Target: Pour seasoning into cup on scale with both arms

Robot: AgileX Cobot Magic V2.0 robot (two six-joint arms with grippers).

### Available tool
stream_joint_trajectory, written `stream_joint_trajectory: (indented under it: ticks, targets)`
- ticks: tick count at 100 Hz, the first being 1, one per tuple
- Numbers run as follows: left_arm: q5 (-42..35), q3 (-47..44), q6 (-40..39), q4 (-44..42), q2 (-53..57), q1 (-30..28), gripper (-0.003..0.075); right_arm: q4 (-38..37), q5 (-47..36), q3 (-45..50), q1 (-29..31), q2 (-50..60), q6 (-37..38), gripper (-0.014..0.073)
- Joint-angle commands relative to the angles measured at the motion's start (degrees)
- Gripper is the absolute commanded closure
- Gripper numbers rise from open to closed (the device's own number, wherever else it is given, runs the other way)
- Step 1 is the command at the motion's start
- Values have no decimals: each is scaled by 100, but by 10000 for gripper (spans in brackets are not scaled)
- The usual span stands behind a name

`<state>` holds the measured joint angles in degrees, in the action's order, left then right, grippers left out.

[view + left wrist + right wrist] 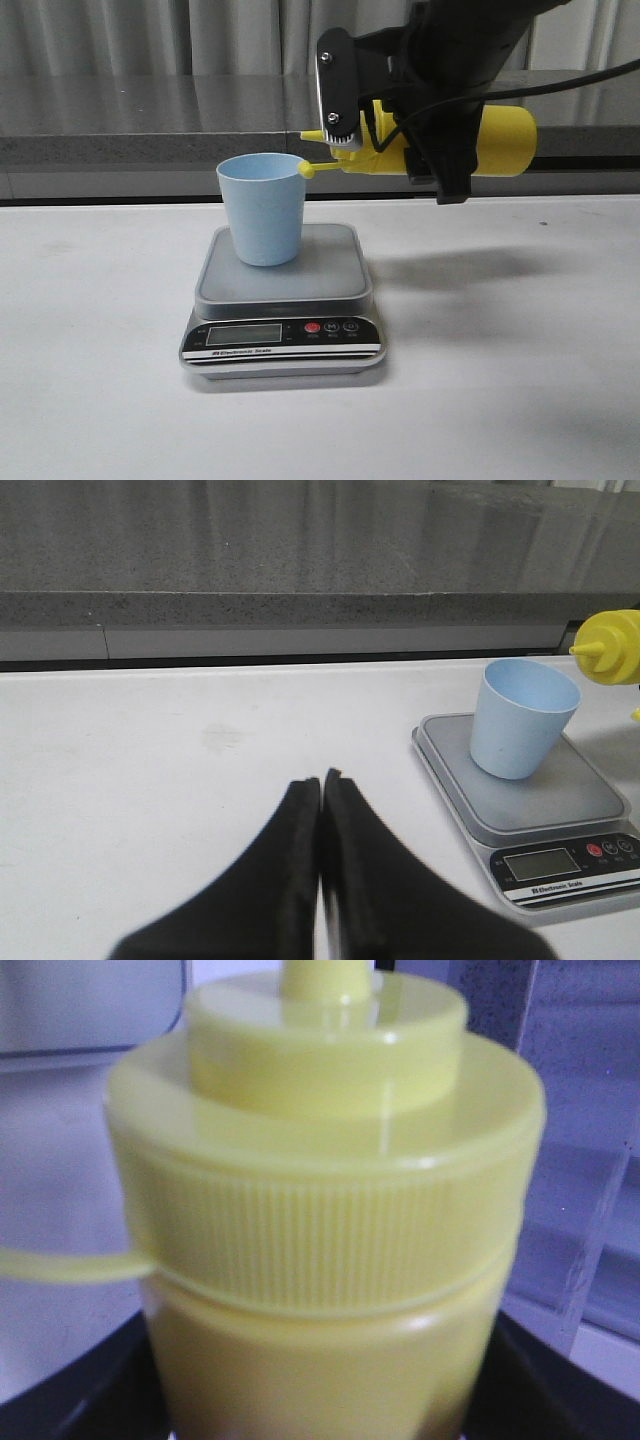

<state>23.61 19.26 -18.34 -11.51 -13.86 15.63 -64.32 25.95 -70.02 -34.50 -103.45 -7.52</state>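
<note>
1. Right claw point(400, 150) clamped on the yellow seasoning bottle point(500, 140), held sideways in the air, nozzle point(312, 135) toward the cup.
2. Tethered cap point(307, 171) dangling just beside the cup's rim.
3. Left claw point(322, 785) pressed together, gripping nothing, high over the white worktop point(200, 740), well apart from the scale.
4. Light blue cup point(262, 208) upright on the scale point(282, 300), toward the platform's left rear.
5. Scale flat on the worktop, display facing front.
</note>
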Motion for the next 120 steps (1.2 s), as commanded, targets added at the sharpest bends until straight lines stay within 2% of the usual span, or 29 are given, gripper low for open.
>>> stream_joint_trajectory:
  ticks: [1, 48, 91, 106, 120]
  targets:
    - [-455, 164, -54, 18, -48, -11, 740, -370, -58, -205, -7, 264, -35, 381]
    - [-455, 164, -54, 18, -48, -11, 740, -913, -168, -205, -91, 264, -35, 381]
    - [-455, 164, -54, 18, -48, -11, 740, -918, -188, -205, -91, 264, -13, 381]
    - [-455, 164, -54, 18, -48, -11, 740, -918, -188, -205, -91, 264, 226, 381]
    - [-455, 164, -54, 18, -48, -11, 740, -862, -211, -205, -91, 329, 752, 381]
